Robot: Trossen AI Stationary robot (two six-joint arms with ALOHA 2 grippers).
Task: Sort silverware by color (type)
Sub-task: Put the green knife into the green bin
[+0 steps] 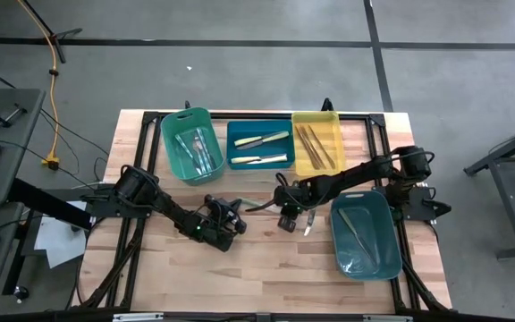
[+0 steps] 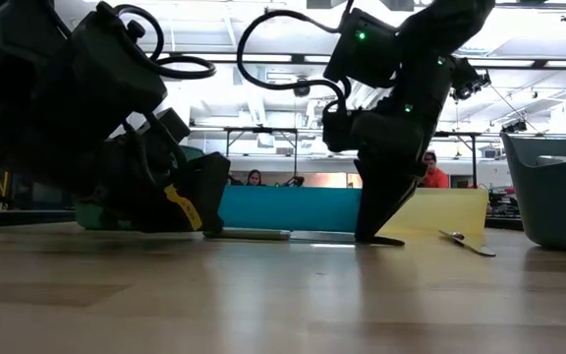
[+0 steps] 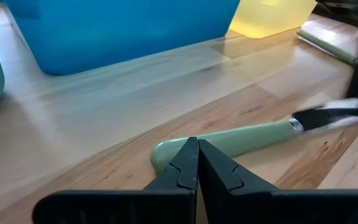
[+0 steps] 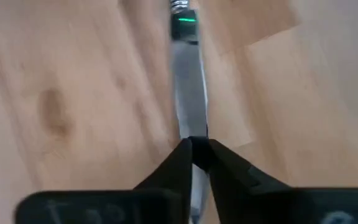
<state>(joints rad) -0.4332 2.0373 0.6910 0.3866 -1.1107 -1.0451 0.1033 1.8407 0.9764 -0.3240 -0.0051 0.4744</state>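
The right pincer (image 4: 193, 149) was seen lowered to the desk (image 1: 266, 259) just near of the blue bin (image 1: 259, 146), its fingers (image 4: 166, 171) clenched on the silvery blade of a green-handled knife (image 3: 229, 142) lying flat on the wood. The left pincer (image 3: 197, 162) was clenched empty, resting low beside the rounded handle end of that same knife, at the desk's middle. Another utensil (image 1: 308, 221) was noted loose on the desk just right of the right pincer. In the far row, clear-handled pieces (image 1: 197, 150) were recorded in the green bin (image 1: 170, 143), several pale yellow-handled knives (image 1: 262, 140) in the blue bin, and brownish-handled pieces (image 1: 314, 146) in the yellow bin (image 1: 316, 117). A further utensil (image 1: 356, 225) was seen in the grey-teal bin (image 1: 365, 264) at the near right. People were visible in the room beyond the desk in the low view.
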